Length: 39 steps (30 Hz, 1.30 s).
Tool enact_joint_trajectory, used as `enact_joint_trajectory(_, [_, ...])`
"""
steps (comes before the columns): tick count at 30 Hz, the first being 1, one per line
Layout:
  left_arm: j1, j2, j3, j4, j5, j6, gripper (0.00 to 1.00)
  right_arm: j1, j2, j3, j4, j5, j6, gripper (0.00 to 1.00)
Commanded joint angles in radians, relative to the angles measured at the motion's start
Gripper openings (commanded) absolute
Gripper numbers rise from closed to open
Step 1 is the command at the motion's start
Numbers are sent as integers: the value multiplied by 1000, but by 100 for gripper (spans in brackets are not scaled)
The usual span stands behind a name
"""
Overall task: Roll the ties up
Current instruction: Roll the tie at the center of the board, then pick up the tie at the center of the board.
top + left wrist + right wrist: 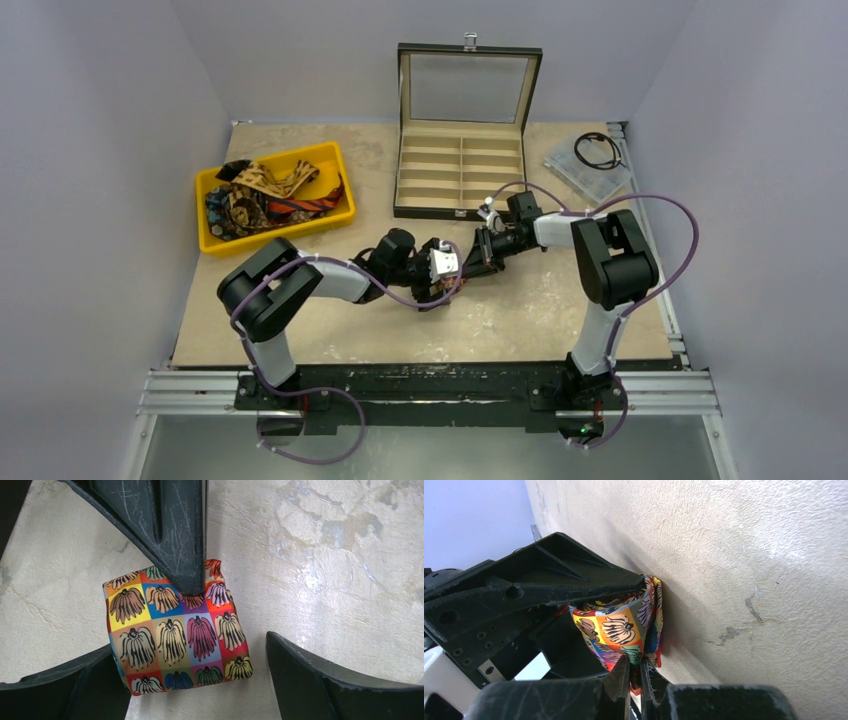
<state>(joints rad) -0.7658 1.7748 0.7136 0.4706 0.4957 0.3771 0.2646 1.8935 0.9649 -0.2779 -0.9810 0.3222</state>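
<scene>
**Rolled floral tie** (170,630) at mid-desk (520,320), between the two arms. The right tool (639,672), closed narrow, pinches one edge of the roll. The left tool (189,647), spread wide, straddles it, one finger just beside the fabric and the other apart. Both arms are equally near. Closing the left tool would probably secure the roll.

Rolled fabric necktie (177,640): grid of yellow, blue, orange, red, purple and tan squares, each with a black-lined floral motif. Counter (325,555) mottled beige, grey blotches. Yellow plastic bin (322,165) with tan-brown patterned tie (265,180) and red-black striped tie (312,205). Black hinged box (462,170), beige lining
</scene>
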Motion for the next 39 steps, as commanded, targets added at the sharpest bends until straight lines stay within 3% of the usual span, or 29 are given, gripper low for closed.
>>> enact_joint_trajectory(1, [10,-17,19,5,87,-25,97,-4,-13,4,-8,116,-80,0])
enact_joint_trajectory(7, [8,72,96,-66,-22,-17,99,-2,-51,-8,-34,114,-131,0])
enact_joint_trajectory(9, [8,98,123,-100,-45,-15,95,-2,-63,-15,-36,111,-138,0])
enact_joint_trajectory(15, [-3,98,135,-150,-46,10,55,-3,-75,-17,-30,96,-124,0])
enact_joint_trajectory(22, [-18,86,86,-151,-3,13,20,-2,-39,6,-24,66,-98,0])
enact_joint_trajectory(29, [-30,104,64,-141,12,5,11,-3,-17,14,34,32,-39,43])
enact_joint_trajectory(33, [-30,108,63,-139,12,8,10,-2,2,20,45,28,-24,46])
enact_joint_trajectory(37, [-30,116,69,-143,12,-3,8,-2,11,33,8,45,-40,67])
enact_joint_trajectory(39, [-29,121,79,-162,-2,-4,4,-6,-2,46,-52,53,-82,68])
